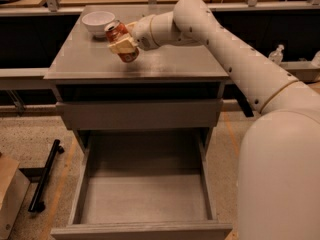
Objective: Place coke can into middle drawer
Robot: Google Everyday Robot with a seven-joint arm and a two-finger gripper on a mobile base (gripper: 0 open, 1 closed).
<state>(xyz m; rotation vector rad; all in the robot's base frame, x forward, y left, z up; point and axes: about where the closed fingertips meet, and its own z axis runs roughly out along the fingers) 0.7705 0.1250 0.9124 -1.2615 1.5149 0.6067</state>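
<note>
Grey cabinet top [170, 66] inspected, concrete floor below; noted white bowl [98, 21] at approx 10 o'clock of the held item. Found gripper [123, 47] over the top's left-centre, jaws clamped across mid-body of coke can [118, 32]. Held tilted, silver end toward 11 o'clock, base toward 5 o'clock; judged just clear of surface (shadow beneath, contact not ruled out). Noted closed: upper drawer front [140, 115]. Noted pulled out at 6 o'clock: middle drawer [145, 199], floor bare, no obstruction.

Assessment, step in hand: carry from top to drawer.
- Raise further before translating, to clear the top's front edge.
- Bring wrist toward 6 o'clock, passing upper drawer front w/ margin.
- Level can en route so base meets floor flat.
- Descend between side walls, approx centre, away from front lip.
- Release only w/ base seated; withdraw straight up.

Risks: rolling if let go while tilted; fouling of arm [235, 64] on cabinet's right corner during descent. Off-axis grip suspected; slow accel advised.
</note>
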